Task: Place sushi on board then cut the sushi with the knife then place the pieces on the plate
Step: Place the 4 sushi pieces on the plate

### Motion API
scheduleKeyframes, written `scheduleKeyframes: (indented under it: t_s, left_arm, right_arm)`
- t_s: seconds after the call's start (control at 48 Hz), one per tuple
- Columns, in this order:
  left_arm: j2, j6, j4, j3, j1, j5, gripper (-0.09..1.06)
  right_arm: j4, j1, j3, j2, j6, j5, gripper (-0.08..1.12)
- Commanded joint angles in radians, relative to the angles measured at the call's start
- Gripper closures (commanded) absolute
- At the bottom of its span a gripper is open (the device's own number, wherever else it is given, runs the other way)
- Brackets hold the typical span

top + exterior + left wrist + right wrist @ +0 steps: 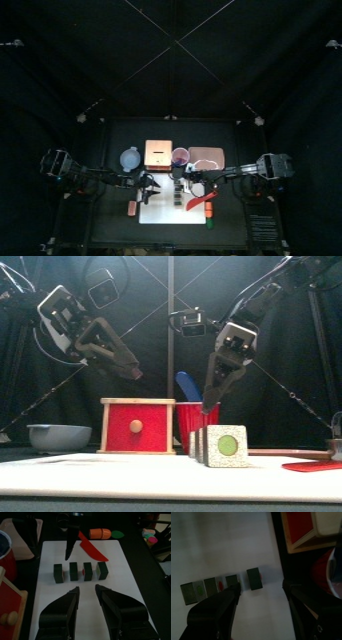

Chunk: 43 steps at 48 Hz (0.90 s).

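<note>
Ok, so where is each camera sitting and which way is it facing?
Top: high above, looking down on the white board; both arms enter from the sides.
Front: at the table's front edge, looking level at the sushi pieces; both arms come down from above.
Left wrist: on the left arm, facing the sushi pieces past the left gripper, jaws open.
Right wrist: on the right arm, looking past the right gripper, jaws open.
Both wrist views share the four sushi pieces on the white board.
</note>
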Motion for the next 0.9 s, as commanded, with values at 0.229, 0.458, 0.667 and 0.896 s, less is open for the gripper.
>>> scheduleKeyframes:
  t_s: [0.229,0.458,0.667,0.896]
  left_arm:
    - [-0.014,0.002,-0.002,-0.005,-0.002,-0.009,0.24]
    - [-0.014,0.002,0.000,-0.005,-0.002,-0.009,0.24]
    - [-0.014,0.002,0.000,-0.005,-0.002,-0.009,0.24]
    - [-0.014,0.002,-0.002,-0.005,-0.002,-0.009,0.24]
  right_arm:
    - [0.005,-0.003,-0.067,0.052,0.003,0.015,0.08]
    - [0.005,-0.003,-0.077,0.081,0.003,0.023,0.12]
    - [0.012,-0.006,-0.081,0.098,0.006,0.023,0.23]
    - [0.038,-0.006,-0.080,0.115,0.002,0.023,0.25]
